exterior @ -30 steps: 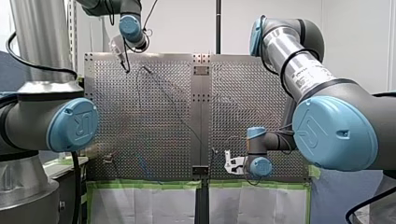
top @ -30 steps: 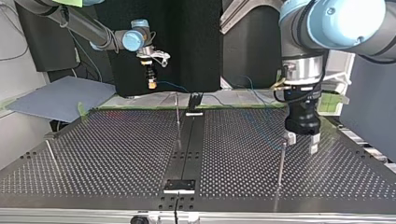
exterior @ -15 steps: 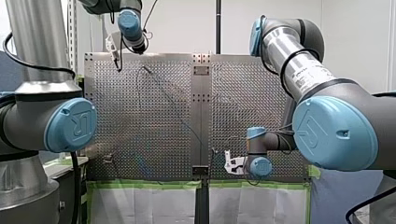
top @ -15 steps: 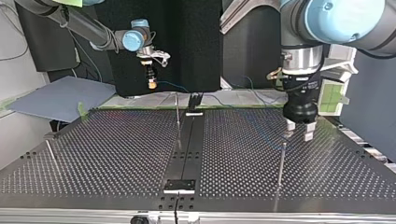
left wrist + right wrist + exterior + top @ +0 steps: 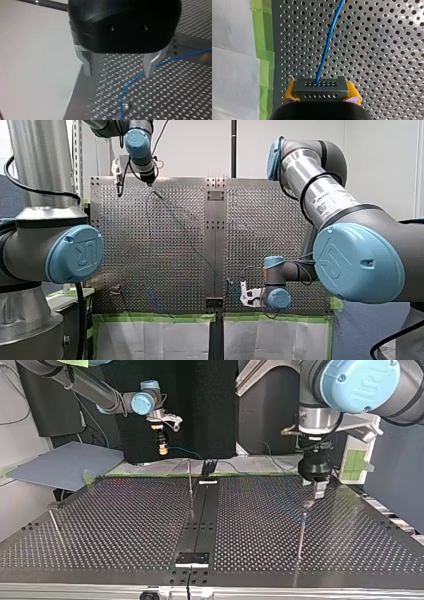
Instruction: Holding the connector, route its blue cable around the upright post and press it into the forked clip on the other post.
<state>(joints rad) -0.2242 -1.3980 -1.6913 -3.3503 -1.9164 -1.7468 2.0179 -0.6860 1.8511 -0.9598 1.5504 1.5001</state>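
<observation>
A dark grey connector [image 5: 320, 86] sits between the yellow pads [image 5: 290, 92] of my right gripper [image 5: 321, 94], which is shut on it. Its blue cable [image 5: 329, 40] runs ahead over the perforated table. In the top view my right gripper [image 5: 161, 449] hangs above the table's far edge, near the black forked clip [image 5: 209, 466] and a thin upright post [image 5: 190, 479]. My left gripper [image 5: 118, 72] is open with nothing between its metal fingers [image 5: 150, 65]. The blue cable [image 5: 130, 83] passes just beside one fingertip. In the top view it hovers above another post [image 5: 301, 532].
A third thin post [image 5: 55, 525] leans at the top view's left. Green tape [image 5: 263, 37] and white sheeting border the perforated table [image 5: 374, 50] on my right gripper's side. A dark centre strip [image 5: 200, 520] divides the table's two plates.
My left gripper has moved down, drawn back toward the top view's far edge and turned about its wrist, still open. My right gripper has not moved.
</observation>
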